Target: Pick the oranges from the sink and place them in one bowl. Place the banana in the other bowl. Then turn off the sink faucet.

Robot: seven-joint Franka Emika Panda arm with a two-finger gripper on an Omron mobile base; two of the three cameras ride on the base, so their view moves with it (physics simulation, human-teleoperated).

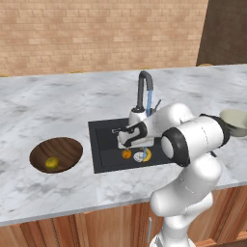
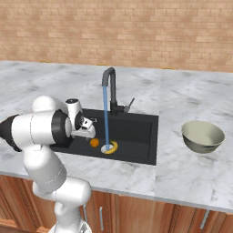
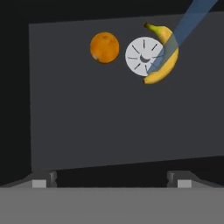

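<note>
The end effector (image 3: 112,183) hangs over the black sink (image 1: 103,140) with its fingers spread wide and nothing between them; in the hand view only the two dark fingertips (image 3: 43,178) show at the bottom edge, far apart, above the sink floor. In the left base view the arm's white wrist and forearm cover much of the basin, but the end effector itself is plain to make out there. A bright orange (image 3: 104,47) lies on the sink floor just beside the round silver drain (image 3: 142,56), and the banana (image 3: 165,54) curves around the drain's other side, touching or overlapping its rim; the blue water stream (image 2: 106,116) from the dark gooseneck faucet (image 1: 144,89) falls across the banana onto the drain, partly veiling both. The duller yellow-green orange (image 1: 52,162) sits inside the dark wooden bowl (image 1: 67,144) on the marble bench (image 1: 48,106), left of the sink. The pale grey-beige bowl (image 2: 203,135) stands on the bench to the right of the sink, and in the left base view it is half hidden behind the robot's elbow
</note>
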